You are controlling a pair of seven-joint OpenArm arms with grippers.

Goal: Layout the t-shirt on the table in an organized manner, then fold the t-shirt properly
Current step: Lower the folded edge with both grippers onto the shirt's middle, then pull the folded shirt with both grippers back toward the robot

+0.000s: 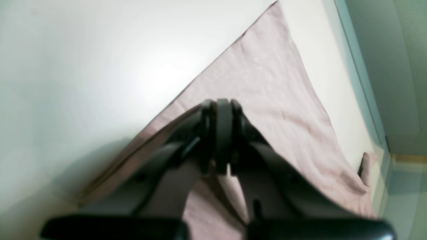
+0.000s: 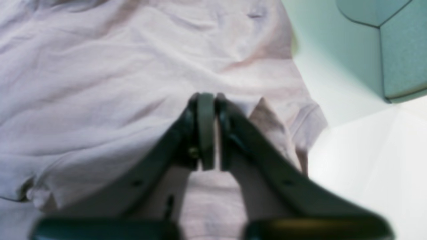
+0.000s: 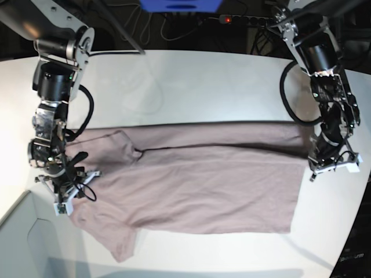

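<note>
The mauve t-shirt (image 3: 214, 185) lies spread lengthwise across the white table (image 3: 203, 87), its far long edge doubled over into a fold. My left gripper (image 3: 324, 162) is at the shirt's hem end on the right. In the left wrist view the left gripper (image 1: 222, 106) is shut, and the t-shirt's (image 1: 267, 83) cloth rises up into its tips. My right gripper (image 3: 78, 168) is at the sleeve end on the left. In the right wrist view the right gripper (image 2: 210, 100) shows a narrow slit between its jaws and is held above the wrinkled t-shirt (image 2: 100, 83) beside a peaked sleeve fold.
A pale grey-blue box corner (image 2: 393, 50) stands just past the sleeve. The table's edge (image 1: 360, 66) runs to the right of the hem. A pale panel (image 3: 29, 243) sits at the front left. Cables and a power strip (image 3: 232, 20) lie behind the table.
</note>
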